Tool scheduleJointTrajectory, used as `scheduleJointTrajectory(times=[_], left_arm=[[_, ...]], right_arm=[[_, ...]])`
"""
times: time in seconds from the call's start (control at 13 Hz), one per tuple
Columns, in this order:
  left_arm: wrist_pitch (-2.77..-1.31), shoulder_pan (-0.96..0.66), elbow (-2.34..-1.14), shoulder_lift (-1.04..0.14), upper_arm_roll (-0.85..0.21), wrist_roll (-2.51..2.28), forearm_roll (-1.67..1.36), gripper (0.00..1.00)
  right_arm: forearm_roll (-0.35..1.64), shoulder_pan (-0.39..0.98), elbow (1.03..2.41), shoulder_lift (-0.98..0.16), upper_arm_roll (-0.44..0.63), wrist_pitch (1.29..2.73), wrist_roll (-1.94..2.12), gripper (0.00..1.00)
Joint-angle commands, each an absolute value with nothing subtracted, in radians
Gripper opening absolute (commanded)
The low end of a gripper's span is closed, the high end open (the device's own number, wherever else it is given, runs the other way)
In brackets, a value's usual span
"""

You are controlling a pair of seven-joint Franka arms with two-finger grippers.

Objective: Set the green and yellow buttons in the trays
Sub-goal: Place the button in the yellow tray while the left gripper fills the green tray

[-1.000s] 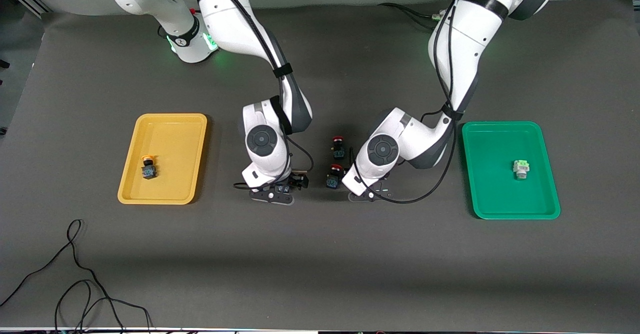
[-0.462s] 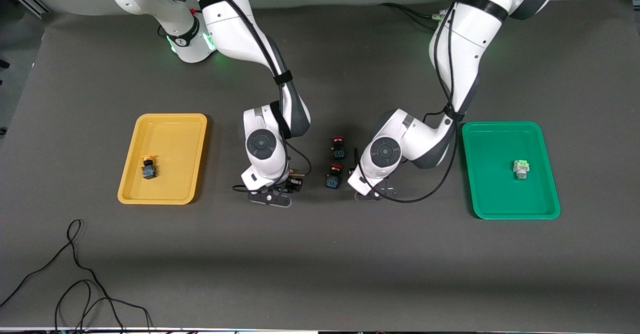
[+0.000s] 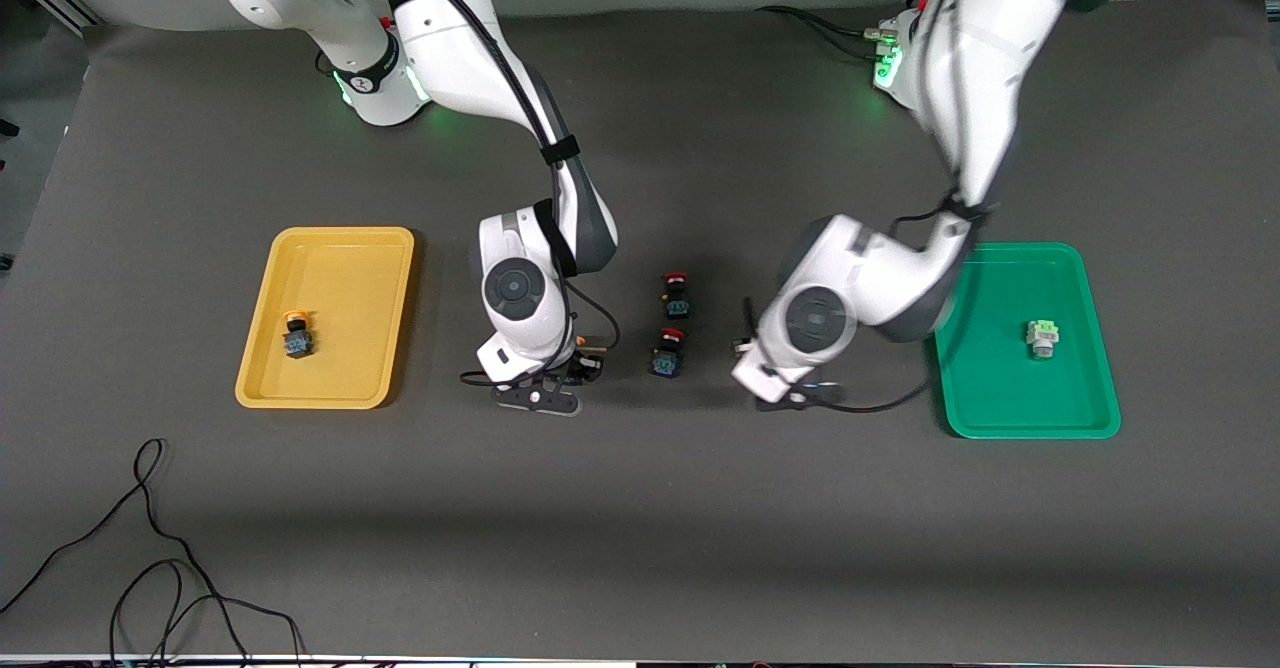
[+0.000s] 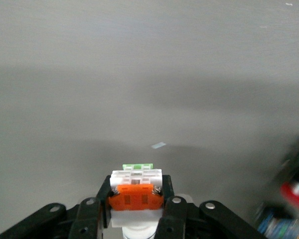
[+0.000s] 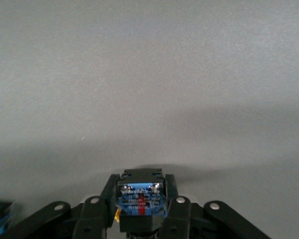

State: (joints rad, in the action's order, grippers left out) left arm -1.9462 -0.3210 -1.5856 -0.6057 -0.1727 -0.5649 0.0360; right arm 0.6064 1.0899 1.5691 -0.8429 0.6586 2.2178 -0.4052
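Left pincer [image 4: 136, 201] shifted toward green tray [image 3: 1080, 418].

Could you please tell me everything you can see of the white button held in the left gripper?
The white button has a white, plastic-looking blocky body with an orange face toward the wrist camera and a small green part showing at its end away from the camera. It sits clamped between the two black fingers of the left gripper, which is shut on it and touches it on both sides. In the front view the arm hides it; the gripper is between the red-capped switches and the green tray.
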Motion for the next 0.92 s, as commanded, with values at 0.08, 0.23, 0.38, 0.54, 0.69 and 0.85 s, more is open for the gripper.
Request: scheduleJointTrajectory(times=[0.08, 0.23, 0.38, 0.54, 0.69, 0.85], left_arm=[[-1.708, -0.125, -1.617, -0.436, -0.179, -0.259, 0.032, 0.0], [-1.684, 0.004, -1.618, -0.419, -0.176, -0.007, 0.043, 0.0], [-1.701, 0.104, -1.629, -0.428, -0.175, 0.166, 0.051, 0.0], [-1.777, 0.165, -1.666, -0.448, -0.176, 0.253, 0.119, 0.0], [-1.952, 0.224, -1.785, -0.448, -0.176, 0.346, 0.121, 0.0], [-2.124, 0.239, -1.908, -0.448, -0.175, 0.351, 0.121, 0.0]], right_arm=[[0.603, 1.028, 1.534, -0.668, 0.687, 1.976, -0.304, 0.24], [0.553, 1.032, 1.535, -0.603, 0.75, 1.866, -0.177, 0.24], [0.5, 1.032, 1.587, -0.557, 0.826, 1.824, 0.005, 0.24], [0.492, 1.045, 1.702, -0.511, 0.934, 1.824, 0.208, 0.24], [0.494, 1.045, 1.787, -0.502, 1.033, 1.832, 0.366, 0.24], [0.492, 1.043, 1.908, -0.503, 1.061, 1.944, 0.434, 0.24]])
